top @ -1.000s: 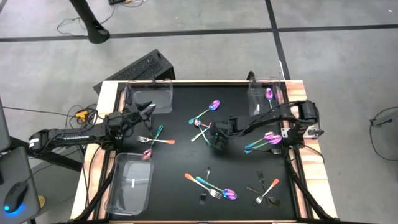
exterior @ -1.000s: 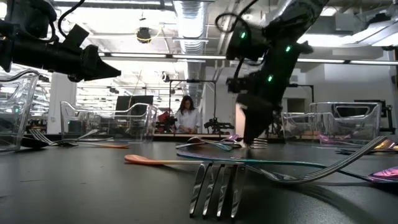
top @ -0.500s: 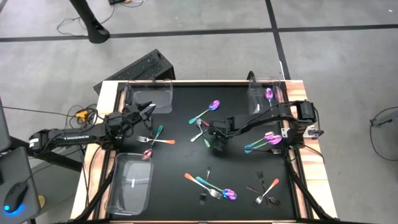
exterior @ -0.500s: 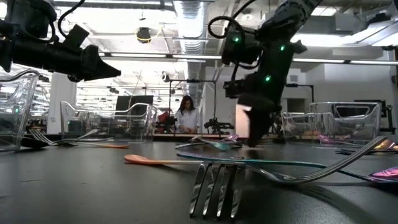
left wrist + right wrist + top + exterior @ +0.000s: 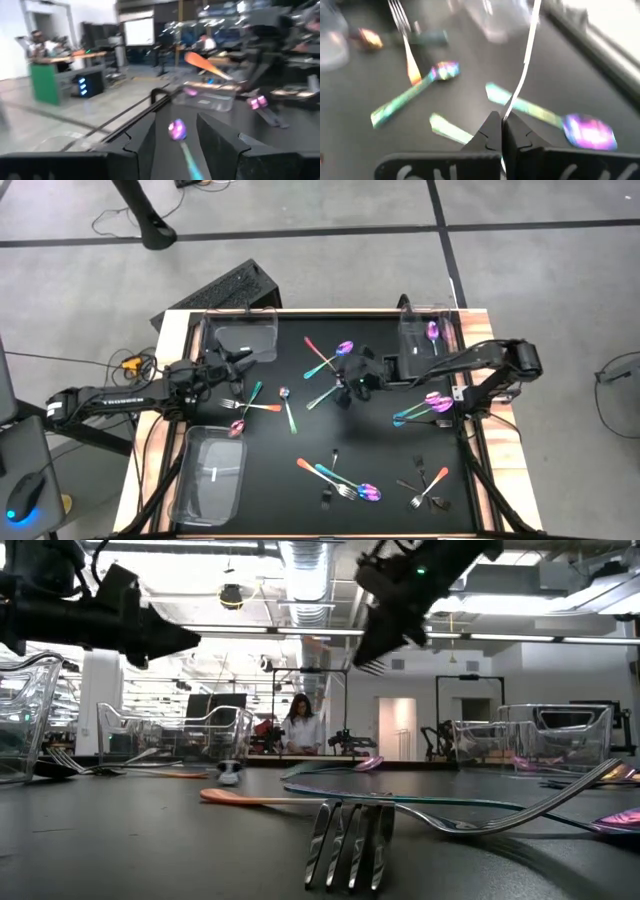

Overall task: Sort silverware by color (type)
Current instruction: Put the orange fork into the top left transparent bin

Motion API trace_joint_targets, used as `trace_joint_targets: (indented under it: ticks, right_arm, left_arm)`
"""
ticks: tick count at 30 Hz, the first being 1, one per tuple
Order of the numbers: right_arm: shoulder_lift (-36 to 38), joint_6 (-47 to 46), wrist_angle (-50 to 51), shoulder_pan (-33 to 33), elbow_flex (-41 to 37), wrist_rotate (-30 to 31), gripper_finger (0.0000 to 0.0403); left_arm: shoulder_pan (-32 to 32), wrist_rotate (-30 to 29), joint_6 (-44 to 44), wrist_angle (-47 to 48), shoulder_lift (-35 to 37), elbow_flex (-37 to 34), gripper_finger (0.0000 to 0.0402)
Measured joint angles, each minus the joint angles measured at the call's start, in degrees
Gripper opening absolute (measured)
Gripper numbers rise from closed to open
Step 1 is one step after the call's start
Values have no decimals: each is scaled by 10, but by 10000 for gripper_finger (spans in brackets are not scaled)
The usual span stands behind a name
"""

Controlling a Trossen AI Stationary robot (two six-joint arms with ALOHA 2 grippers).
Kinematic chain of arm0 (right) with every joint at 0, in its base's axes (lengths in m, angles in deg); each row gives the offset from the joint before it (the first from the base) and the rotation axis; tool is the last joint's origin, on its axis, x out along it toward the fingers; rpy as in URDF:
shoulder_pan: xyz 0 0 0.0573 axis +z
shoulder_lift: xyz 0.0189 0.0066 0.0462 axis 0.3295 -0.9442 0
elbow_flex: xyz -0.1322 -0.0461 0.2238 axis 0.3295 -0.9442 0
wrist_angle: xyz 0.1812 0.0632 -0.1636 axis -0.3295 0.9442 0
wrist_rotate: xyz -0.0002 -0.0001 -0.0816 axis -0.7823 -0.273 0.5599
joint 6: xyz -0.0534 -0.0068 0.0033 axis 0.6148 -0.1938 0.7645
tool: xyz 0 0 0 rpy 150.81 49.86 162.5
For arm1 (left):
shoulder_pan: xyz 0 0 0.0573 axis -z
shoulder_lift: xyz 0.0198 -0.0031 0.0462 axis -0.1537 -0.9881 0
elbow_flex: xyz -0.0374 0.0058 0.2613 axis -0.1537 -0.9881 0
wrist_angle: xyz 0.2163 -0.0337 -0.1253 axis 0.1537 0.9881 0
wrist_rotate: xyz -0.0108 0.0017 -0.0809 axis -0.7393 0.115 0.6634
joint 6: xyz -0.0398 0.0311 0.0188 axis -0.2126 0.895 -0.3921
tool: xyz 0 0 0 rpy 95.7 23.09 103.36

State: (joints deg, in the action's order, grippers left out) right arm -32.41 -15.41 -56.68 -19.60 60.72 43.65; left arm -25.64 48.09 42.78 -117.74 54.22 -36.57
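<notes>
Pinching one silver fork (image 5: 527,55) in my right gripper (image 5: 501,131), I see most silverware unsorted; left gripper's (image 5: 236,358) spread unclear.

2 bins (image 5: 242,340) along the table's left edge, 1 bin (image 5: 419,338) far right, silverware (image 5: 340,476) scattered between

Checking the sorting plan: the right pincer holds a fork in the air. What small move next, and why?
Probably carry it away from the nearest bin. The right pincer is shut on a silver fork, clear of the table, and that bin holds a purple spoon, another kind.
</notes>
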Motion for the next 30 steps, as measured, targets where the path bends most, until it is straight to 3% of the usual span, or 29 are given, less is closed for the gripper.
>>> trace_joint_targets:
  ticks: [7, 13, 17, 30]
  right_arm:
    - [-91, 74, -283, 13, 0, -4, 7]
    - [-181, 93, -457, 13, 0, -69, 7]
    - [-207, 91, -505, 10, 0, -83, 7]
    - [-206, 135, -533, 12, 0, -95, 7]
  left_arm:
    - [0, 78, -71, -113, -67, -1, 189]
    - [24, 98, -104, -216, -156, -1, 211]
    - [50, 99, -99, -289, -218, 5, 212]
    - [57, 107, -99, -314, -382, 95, 212]
